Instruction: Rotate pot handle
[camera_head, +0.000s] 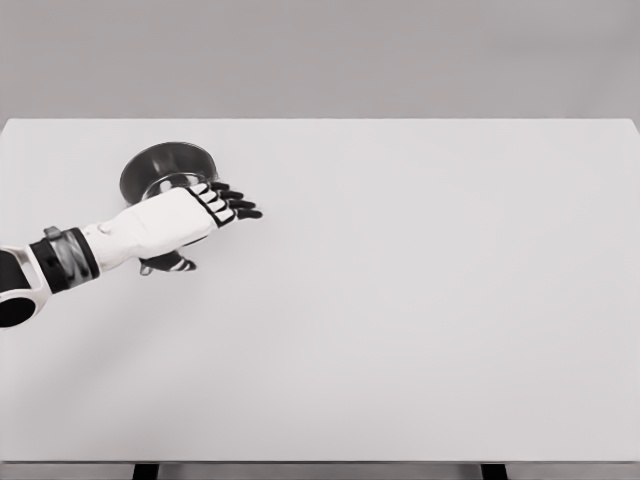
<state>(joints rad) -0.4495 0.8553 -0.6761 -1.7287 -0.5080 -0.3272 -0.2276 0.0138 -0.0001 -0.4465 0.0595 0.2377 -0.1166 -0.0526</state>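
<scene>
A dark grey metal pot (165, 167) stands on the white table at the far left. My left hand (205, 215) reaches in from the lower left and hovers over the pot's near side, covering part of its rim. The fingers (235, 203) are stretched out flat toward the right and the thumb (172, 263) hangs below the palm; they hold nothing. The pot's handle is hidden, probably under the hand.
The white table (420, 300) fills most of the view, with its far edge under a grey wall and its front edge at the bottom of the picture.
</scene>
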